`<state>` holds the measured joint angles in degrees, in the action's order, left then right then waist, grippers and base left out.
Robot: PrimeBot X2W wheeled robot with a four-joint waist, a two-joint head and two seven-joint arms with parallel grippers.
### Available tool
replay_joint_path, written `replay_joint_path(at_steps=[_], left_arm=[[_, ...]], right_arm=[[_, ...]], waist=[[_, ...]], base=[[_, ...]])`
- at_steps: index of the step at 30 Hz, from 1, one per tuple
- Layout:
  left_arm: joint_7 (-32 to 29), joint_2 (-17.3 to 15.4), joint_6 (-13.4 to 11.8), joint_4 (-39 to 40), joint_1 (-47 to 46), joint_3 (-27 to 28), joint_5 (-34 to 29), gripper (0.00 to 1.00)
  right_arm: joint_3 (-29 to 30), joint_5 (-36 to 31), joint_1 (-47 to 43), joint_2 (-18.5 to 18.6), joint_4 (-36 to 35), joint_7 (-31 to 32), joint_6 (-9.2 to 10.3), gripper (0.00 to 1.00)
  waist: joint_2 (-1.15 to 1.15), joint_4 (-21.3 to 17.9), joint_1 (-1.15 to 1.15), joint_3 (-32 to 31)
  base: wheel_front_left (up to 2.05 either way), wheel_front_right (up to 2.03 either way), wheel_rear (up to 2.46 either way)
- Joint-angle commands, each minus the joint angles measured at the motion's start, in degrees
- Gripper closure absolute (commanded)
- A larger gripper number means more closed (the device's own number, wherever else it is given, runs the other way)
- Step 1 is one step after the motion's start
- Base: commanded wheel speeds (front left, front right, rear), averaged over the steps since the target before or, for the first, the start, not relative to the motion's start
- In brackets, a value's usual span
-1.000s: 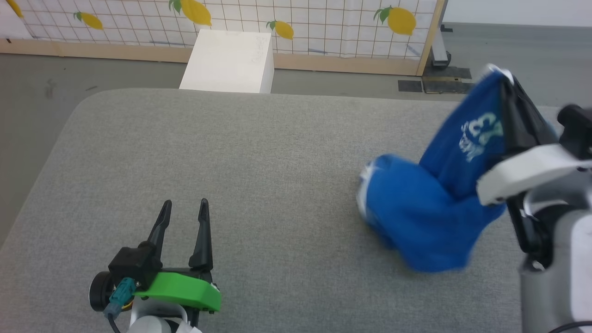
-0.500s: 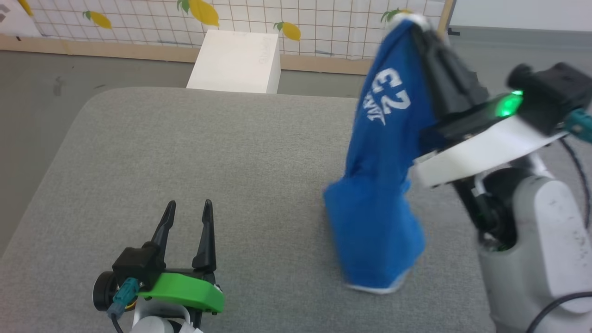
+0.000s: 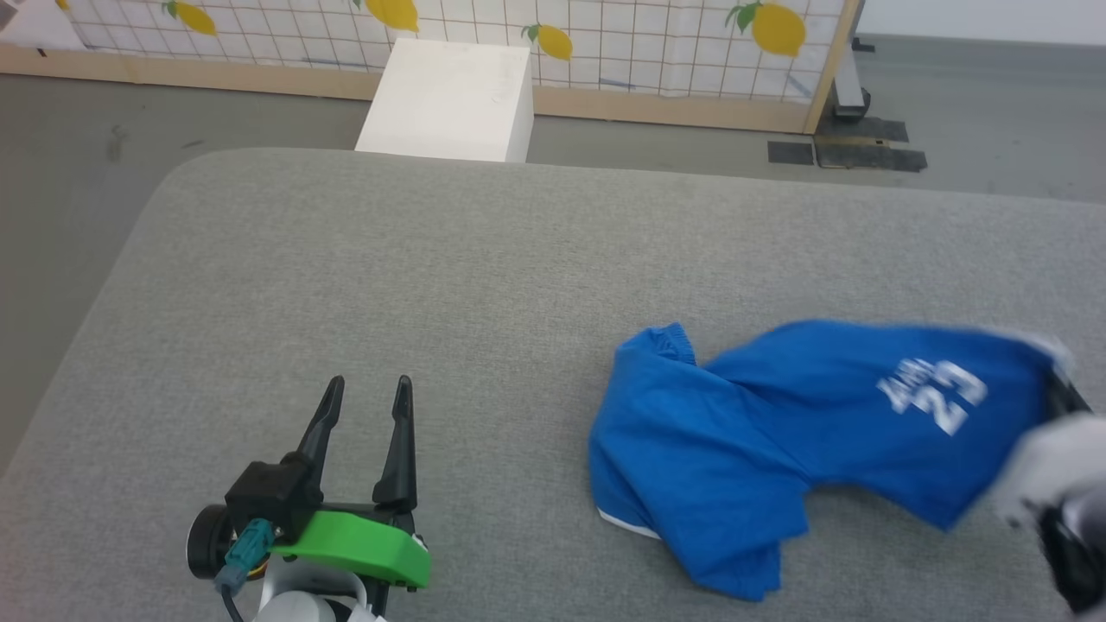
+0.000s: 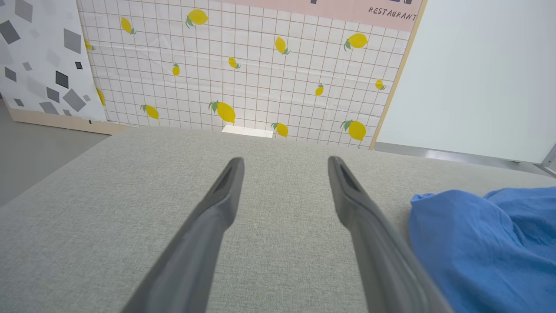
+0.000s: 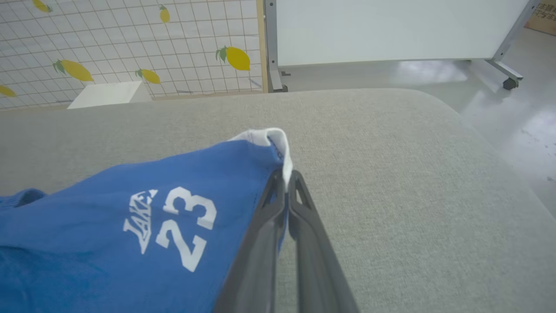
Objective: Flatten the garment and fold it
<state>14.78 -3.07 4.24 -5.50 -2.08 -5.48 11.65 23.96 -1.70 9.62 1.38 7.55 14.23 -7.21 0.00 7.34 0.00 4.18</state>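
A grey fabric-covered bench is filling the foreground, with a lemon-print grid screen and a white box standing behind it. The garment is lying on the bench's right half, bunched and twisted, with one leg stretching out toward the right edge. The right hand is clenching the white hem at that leg's corner, its fingers pinched tight on the cloth. The left hand is hovering released over bare bench, well apart from the garment.

This looks like the flattening step, since the cloth is far from smooth and no fold is made yet. The next move probably calls for the left hand to take the waistband or an opposite corner, so that both hands can draw the fabric taut.

The white print on the leg is reading "LAKERS 23". A pink sign above the screen is showing "RESTAURANT".
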Motion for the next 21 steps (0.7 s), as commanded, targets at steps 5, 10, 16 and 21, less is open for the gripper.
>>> replay_joint_path(at_steps=[5, 10, 16, 21], left_arm=[[0.22, 0.19, 0.09, -0.23, -0.91, -0.15, -0.23, 0.0], [0.22, 0.19, 0.16, -0.69, -1.13, -0.14, -0.09, 0.0], [0.22, 0.19, 0.1, -1.62, -2.76, -1.98, 0.67, 0.0], [-1.05, 0.19, -0.11, -5.62, -7.65, -6.62, 1.76, 0.0]], right_arm=[[6.9, -2.43, -2.65, 0.12, 5.26, 2.32, -0.28, 0.82], [4.48, -0.93, -3.64, 0.12, 6.72, -0.55, -0.28, 0.0], [-8.18, 2.58, -8.34, 0.12, -0.04, -11.85, -0.28, 0.0], [-18.45, 5.25, -11.63, 0.12, -4.73, -16.81, -0.28, 0.0]], waist=[[0.0, -1.42, 0.0, 0.83], [0.0, -2.99, 0.0, 0.5], [0.0, -4.97, 0.0, -0.14], [0.0, -7.49, 0.0, 0.51]], base=[[0.0, 0.0, 0.0], [0.0, 0.0, 0.0], [0.0, 0.0, 0.0], [0.0, 0.0, 0.0]])
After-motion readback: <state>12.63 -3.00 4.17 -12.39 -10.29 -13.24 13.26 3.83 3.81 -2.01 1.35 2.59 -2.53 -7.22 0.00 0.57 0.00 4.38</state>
